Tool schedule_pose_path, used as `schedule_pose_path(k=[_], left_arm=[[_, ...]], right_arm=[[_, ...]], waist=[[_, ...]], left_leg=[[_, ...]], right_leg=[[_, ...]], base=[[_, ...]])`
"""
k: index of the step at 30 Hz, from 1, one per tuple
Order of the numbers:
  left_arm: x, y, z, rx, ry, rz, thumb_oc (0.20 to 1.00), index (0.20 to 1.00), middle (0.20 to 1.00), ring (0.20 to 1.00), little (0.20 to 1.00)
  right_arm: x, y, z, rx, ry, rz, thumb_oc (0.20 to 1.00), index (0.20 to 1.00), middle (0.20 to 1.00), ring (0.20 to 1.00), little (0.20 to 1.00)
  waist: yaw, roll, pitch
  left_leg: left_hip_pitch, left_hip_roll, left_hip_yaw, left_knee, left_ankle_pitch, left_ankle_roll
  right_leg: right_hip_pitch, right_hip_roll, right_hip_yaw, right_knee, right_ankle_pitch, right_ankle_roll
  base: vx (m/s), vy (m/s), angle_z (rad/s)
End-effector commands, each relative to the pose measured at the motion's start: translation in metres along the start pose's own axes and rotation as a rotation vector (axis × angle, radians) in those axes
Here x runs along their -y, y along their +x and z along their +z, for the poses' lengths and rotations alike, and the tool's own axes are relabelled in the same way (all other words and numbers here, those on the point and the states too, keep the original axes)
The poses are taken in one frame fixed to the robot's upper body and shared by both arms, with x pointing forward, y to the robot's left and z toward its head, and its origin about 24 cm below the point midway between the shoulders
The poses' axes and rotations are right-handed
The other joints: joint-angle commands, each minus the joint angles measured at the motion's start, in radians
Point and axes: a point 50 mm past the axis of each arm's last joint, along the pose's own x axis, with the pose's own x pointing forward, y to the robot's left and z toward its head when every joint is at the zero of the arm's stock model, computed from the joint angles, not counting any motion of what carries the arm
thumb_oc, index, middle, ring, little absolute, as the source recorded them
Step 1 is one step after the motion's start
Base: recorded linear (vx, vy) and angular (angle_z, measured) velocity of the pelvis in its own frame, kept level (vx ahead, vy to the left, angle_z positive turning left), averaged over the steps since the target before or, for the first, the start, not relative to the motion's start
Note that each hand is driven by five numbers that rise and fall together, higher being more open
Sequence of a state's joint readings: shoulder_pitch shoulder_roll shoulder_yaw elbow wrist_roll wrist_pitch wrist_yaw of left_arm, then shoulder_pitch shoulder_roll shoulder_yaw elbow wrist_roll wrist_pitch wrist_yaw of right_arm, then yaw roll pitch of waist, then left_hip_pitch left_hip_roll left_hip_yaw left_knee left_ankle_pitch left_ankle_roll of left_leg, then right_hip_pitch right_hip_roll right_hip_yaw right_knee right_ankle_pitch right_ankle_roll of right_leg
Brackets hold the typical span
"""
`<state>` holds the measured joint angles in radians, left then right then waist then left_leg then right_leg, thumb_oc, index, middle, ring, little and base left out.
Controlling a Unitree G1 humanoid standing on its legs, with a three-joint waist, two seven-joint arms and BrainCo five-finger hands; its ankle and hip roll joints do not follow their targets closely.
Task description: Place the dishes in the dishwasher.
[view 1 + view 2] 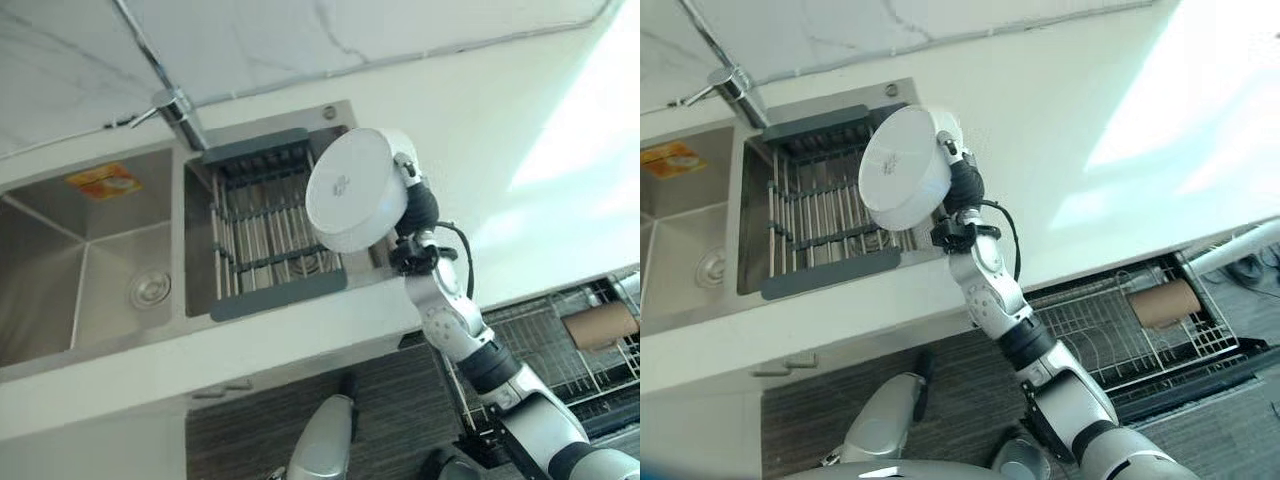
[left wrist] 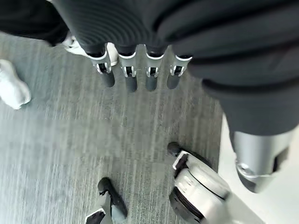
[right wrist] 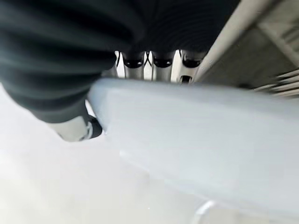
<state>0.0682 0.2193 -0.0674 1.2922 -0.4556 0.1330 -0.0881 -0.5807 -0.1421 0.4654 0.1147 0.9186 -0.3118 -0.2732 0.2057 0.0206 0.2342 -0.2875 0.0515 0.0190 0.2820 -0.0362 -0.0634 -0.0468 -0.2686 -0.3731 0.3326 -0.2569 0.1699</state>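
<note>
My right hand (image 1: 415,200) holds a round white bowl (image 1: 355,190) tilted on its side, bottom facing me, in the air over the right end of the sink's drying rack (image 1: 270,230). In the right wrist view, the fingers (image 3: 161,60) reach over the bowl's rim (image 3: 201,154) and the thumb (image 3: 77,128) presses its near side. The open dishwasher's wire rack (image 1: 1100,320) is pulled out low on the right, under the counter edge. My left hand (image 2: 135,74) hangs beside me over the floor, fingers straight and holding nothing.
A steel double sink (image 1: 80,270) with a faucet (image 1: 175,105) is set in the white countertop (image 1: 500,170). A brown cylinder (image 1: 1165,303) lies in the dishwasher rack. A person's white shoe (image 2: 13,91) stands on the grey floor.
</note>
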Motion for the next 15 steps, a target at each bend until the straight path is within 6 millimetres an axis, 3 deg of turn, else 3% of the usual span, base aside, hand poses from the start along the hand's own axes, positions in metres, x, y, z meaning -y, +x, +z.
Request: schedule_pose_path(k=[1, 7, 15], left_arm=[[-0.020, -0.003, -0.021, -0.090, 0.093, 0.086, 1.000, 1.000, 1.000, 1.000, 1.000], [-0.024, -0.005, -0.037, -0.151, 0.135, 0.130, 1.000, 1.000, 1.000, 1.000, 1.000], [-0.026, -0.005, -0.038, -0.173, 0.142, 0.145, 1.000, 1.000, 1.000, 1.000, 1.000]], right_arm=[[-0.021, 0.010, 0.031, 0.169, 0.135, 0.097, 0.200, 0.200, 0.200, 0.200, 0.200], [-0.007, -0.005, 0.044, 0.204, 0.278, 0.093, 0.200, 0.200, 0.200, 0.200, 0.200], [-0.007, -0.029, 0.077, 0.312, 0.488, 0.151, 0.200, 0.200, 0.200, 0.200, 0.200]], waist=[[0.033, 0.007, -0.039], [-0.018, 0.005, -0.082], [-0.100, -0.014, -0.118]], left_leg=[[0.060, 0.011, 0.011, 0.018, -0.074, 0.010], [0.164, 0.040, 0.067, 0.018, -0.109, 0.003], [0.196, 0.068, 0.126, 0.018, -0.127, 0.004]], right_leg=[[-0.040, -0.033, -0.014, -0.033, 0.141, -0.005], [0.022, -0.005, 0.031, -0.033, 0.116, -0.023], [0.009, 0.016, 0.077, -0.033, 0.117, -0.027]], base=[[0.04, -0.094, -0.36], [0.05, -0.115, -0.38], [0.01, -0.096, -0.28]])
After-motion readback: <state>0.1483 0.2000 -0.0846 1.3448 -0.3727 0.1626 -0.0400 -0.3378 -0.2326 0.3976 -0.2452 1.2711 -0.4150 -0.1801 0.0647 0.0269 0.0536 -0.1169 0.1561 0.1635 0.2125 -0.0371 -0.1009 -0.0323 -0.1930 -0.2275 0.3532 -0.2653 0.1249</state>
